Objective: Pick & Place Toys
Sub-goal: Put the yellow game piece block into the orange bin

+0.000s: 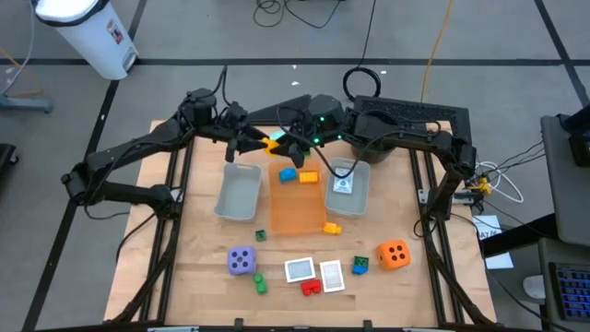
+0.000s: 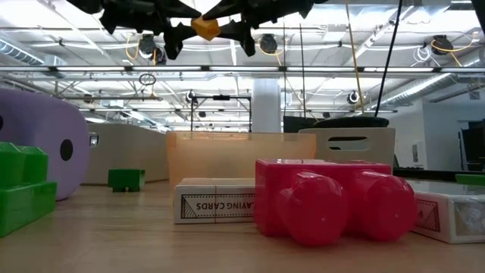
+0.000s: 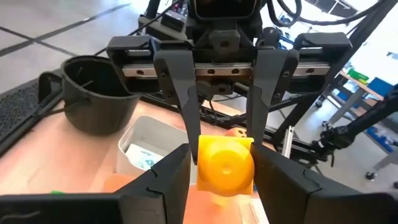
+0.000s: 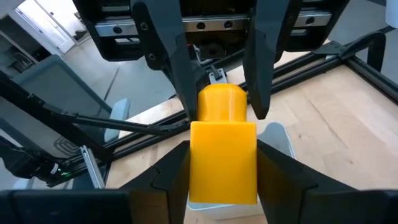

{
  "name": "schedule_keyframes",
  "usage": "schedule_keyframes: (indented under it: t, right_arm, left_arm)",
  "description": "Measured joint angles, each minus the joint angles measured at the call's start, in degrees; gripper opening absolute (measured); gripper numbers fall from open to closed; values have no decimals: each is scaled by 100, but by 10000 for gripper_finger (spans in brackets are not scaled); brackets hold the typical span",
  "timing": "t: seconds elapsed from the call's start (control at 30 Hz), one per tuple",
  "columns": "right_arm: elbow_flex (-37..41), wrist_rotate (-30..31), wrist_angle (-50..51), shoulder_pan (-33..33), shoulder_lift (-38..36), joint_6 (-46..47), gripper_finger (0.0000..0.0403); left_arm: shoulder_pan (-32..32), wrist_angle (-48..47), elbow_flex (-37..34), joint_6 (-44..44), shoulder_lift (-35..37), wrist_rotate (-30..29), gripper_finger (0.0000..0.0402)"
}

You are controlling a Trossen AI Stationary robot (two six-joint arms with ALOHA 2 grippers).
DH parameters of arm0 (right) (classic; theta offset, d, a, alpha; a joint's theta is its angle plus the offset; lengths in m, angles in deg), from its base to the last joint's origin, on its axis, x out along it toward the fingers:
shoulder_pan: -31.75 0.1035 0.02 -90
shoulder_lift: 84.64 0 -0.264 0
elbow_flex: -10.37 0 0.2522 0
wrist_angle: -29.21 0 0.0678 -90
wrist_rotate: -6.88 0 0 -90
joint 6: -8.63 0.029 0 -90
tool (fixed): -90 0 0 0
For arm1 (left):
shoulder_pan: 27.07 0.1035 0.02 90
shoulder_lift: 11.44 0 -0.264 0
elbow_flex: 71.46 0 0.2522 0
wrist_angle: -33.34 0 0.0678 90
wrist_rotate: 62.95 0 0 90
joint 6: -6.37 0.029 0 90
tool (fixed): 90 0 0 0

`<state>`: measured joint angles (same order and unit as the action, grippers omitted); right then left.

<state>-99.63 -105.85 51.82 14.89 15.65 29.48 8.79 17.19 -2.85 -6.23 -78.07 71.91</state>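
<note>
Yellow brick (image 1: 274, 144): held mid-air over orange tray (image 1: 297, 210), R gripper (image 1: 286, 146) clamped on it, L gripper around it but not yet closed, facing each other.

Both end effectors meeting, apparently on yellow brick (image 1: 274, 143), above orange tray (image 1: 297, 219)

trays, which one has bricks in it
The orange tray in the middle: a blue brick and an orange brick lie at its far end. The left grey tray looks empty; the right grey tray holds a card.
</note>
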Motion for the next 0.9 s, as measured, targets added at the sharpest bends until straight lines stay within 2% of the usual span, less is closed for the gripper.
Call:
schedule_keyframes:
  t: [0.33,0.53,0.67,0.9]
  right_arm:
    - [1,-9,-35,2,0,-101,143]
    - [0,-7,-25,2,2,-90,145]
    - [0,-3,-27,2,2,-93,139]
    - [-12,-15,-122,1,2,-213,174]
  left_arm:
    - [5,-37,0,-224,-5,211,168]
    - [8,-39,-2,-265,-7,277,113]
    - [10,-46,-5,-210,-7,323,111]
    - [-2,-60,-17,-251,-13,501,111]
